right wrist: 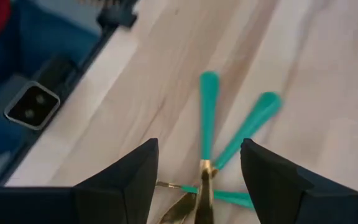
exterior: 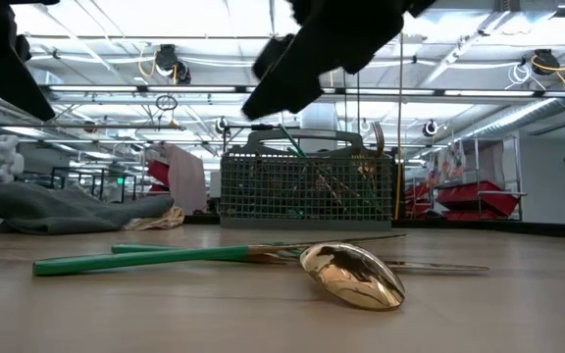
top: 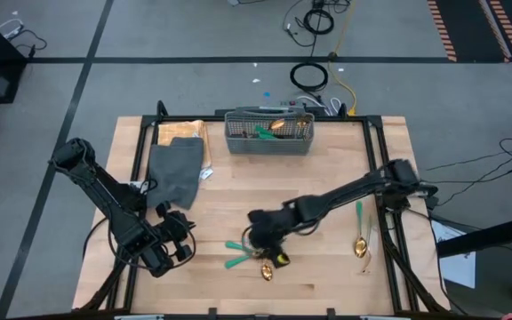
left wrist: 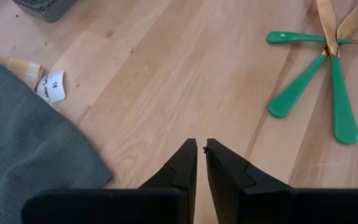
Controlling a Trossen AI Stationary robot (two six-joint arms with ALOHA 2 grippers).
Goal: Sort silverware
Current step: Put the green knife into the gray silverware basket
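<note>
several green-handled utensils (top: 269, 131) stand in the grey mesh basket (top: 268, 142).

No readable text from where I sit.
I see one small white paper tag (left wrist: 52, 86) on the wooden worktop beside the grey folded cloth (left wrist: 23, 146); its dark handwriting is too small to read.

Three green-handled utensils (left wrist: 328, 74) lie crossed just under the spread jaws of the right gripper (right wrist: 199, 163), one more spoon (top: 360, 240) lies apart from both grippers, and there is one grey mesh basket (top: 269, 133) and one grey cloth (top: 174, 172).
</note>
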